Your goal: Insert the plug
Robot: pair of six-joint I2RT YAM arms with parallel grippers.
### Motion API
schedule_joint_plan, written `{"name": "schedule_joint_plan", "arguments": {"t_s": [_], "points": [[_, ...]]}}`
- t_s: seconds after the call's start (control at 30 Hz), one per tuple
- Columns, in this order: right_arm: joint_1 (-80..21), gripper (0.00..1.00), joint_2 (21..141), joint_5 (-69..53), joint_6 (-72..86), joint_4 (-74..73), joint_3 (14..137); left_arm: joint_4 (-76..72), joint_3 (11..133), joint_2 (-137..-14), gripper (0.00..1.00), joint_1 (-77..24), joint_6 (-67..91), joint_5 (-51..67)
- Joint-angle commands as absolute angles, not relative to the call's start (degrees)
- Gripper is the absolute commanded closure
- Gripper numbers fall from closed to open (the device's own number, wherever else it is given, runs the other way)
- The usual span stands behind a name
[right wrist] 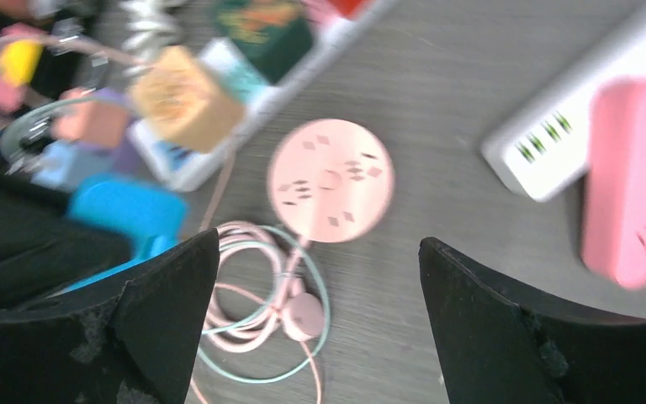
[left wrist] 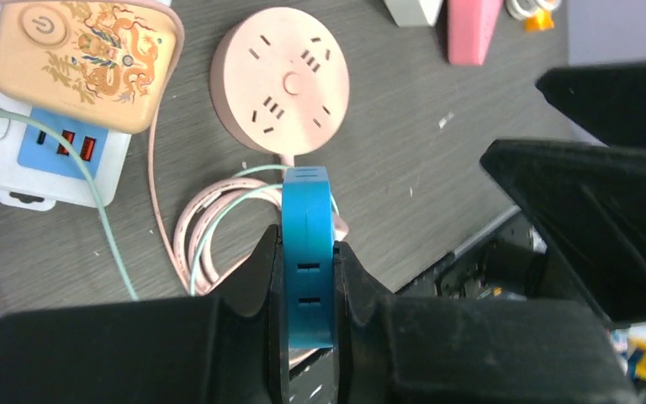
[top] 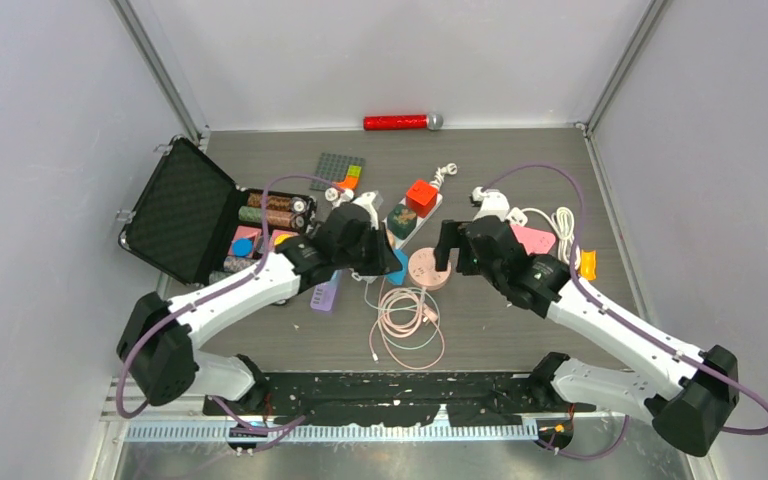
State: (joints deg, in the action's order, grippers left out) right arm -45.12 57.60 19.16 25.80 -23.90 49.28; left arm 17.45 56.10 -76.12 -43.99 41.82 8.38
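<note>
A red microphone (top: 396,122) lies far back — an open black case (top: 175,212) at left.

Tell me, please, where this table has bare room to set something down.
Bare: the far strip between the microphone and the red cube, and the near patch between the coiled cable and the right arm. Crowded: the middle around the round socket and the left by the open case.

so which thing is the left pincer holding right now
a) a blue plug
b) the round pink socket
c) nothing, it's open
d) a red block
a: in the left wrist view the left pincer is shut on the blue plug, its fingers pressed against both sides, while the round pink socket sits unheld beyond it.
</note>
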Motion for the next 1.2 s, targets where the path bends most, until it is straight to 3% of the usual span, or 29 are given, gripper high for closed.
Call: {"name": "schedule_joint_plan", "arguments": {"t_s": [0.0,0.13,0.27,0.4,0.63,1.17], "points": [[-38.77,0.1,57.86,27.23,43.34,-35.95,49.12,16.4,62.85,-81.45,1.0,-48.63,56.97,-11.09],[-36.96,0.11,54.54,29.09,46.75,-40.03,46.77,36.86,77.8,-92.59,1.0,-53.7,64.96,-27.52],[-36.72,0.11,50.58,31.78,47.07,-43.01,46.08,52.6,96.99,-105.26,1.0,-55.15,69.72,-29.6],[-36.27,0.11,47.3,34.13,46.85,-44.59,45.77,61.65,105.84,-112.95,1.0,-56.34,75.28,-30.68],[-35.66,0.11,46.09,34.57,45.91,-44.68,45.33,66.73,107.03,-115.7,1.0,-58.38,84.04,-34.96],[-35.6,0.11,47.7,37.69,46.13,-45.12,45.16,62.02,108.63,-120.22,1.0,-58.72,79.52,-32.42]]}}
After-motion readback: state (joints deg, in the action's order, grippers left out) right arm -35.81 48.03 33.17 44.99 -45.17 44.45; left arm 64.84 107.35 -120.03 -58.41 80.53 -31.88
